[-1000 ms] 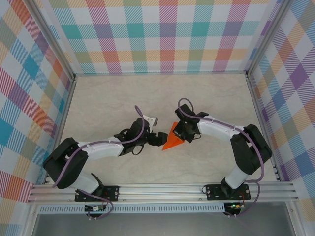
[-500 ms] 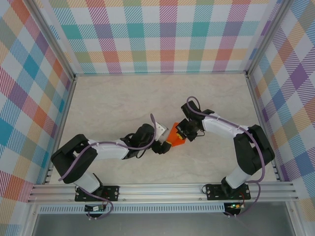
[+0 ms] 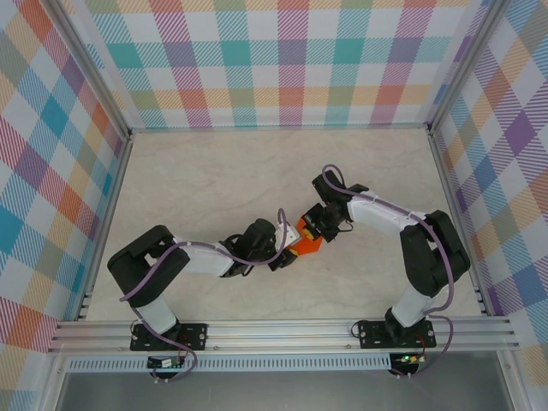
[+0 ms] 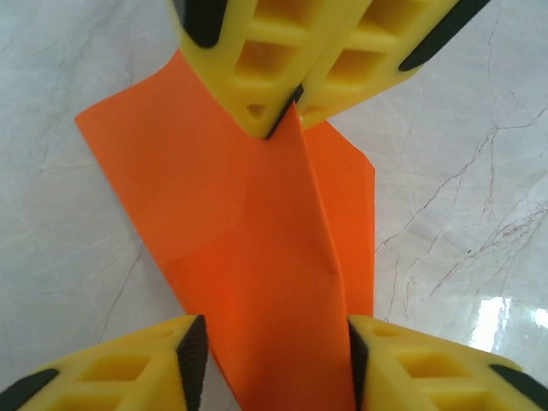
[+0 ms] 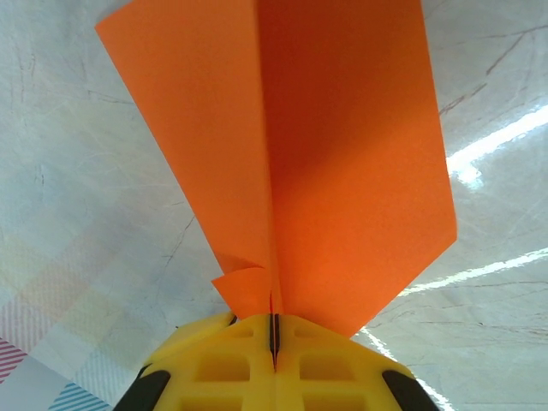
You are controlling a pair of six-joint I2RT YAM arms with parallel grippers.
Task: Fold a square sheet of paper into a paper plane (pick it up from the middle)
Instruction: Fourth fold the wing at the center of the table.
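a lab robot cell: plaid backdrop walls [image 3: 291, 68], aluminium frame rails [image 3: 282, 330], marble-look tabletop [image 3: 214, 180].

The top view is bright and evenly lit from above, sharp throughout, with only soft, faint shadows beside the arms [image 3: 387, 216] on the pale marble desk [image 3: 214, 171]. In the left wrist view the folded orange paper [image 4: 257, 257] is vivid and fairly crisp, a white patch of glare sits on the glossy desk at lower right, and the left hand's [image 4: 271, 351] yellow fingers [image 4: 111, 377], close to the lens, look slightly soft. In the right wrist view white glare streaks cross the desk at the right, the paper's right half beyond its ridge is shaded darker than the left, and faint pastel checks are mirrored in the desk's lower-left corner.
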